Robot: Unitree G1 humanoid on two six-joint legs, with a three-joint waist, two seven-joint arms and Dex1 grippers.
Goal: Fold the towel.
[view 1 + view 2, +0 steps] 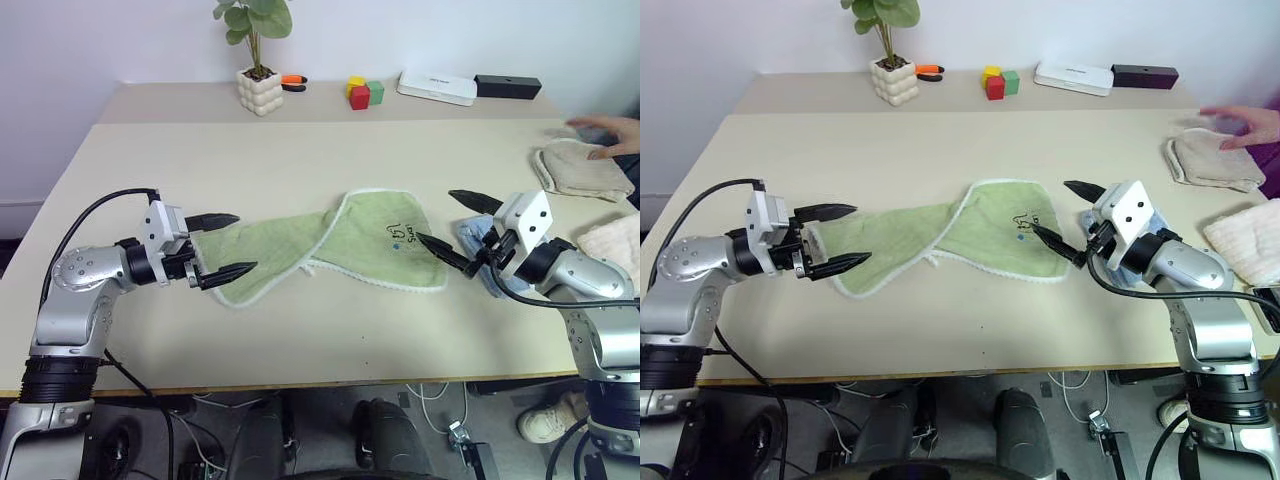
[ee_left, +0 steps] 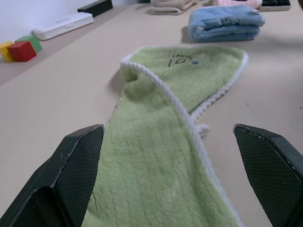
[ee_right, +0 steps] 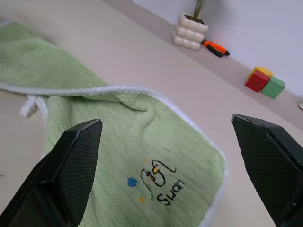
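Note:
The light green towel (image 1: 350, 240) lies across the middle of the table, long and narrow, with one whitish-edged flap folded over its middle. Its dark printed mark (image 3: 158, 182) sits near the right end. My left gripper (image 1: 245, 243) is open at the towel's left end, its fingers pointing along the cloth with nothing between them. In the left wrist view the towel (image 2: 161, 142) stretches away between those fingers (image 2: 75, 179). My right gripper (image 1: 435, 215) is open at the right end, one fingertip just over the printed mark, and holds nothing.
A folded blue cloth (image 1: 478, 236) lies under my right gripper. A person's hand (image 1: 612, 134) rests on a beige towel (image 1: 575, 170) at far right; a pinkish towel (image 1: 615, 240) lies nearer. At the back stand a potted plant (image 1: 260, 90), coloured blocks (image 1: 365, 93), a white box (image 1: 437, 87) and a black box (image 1: 507, 86).

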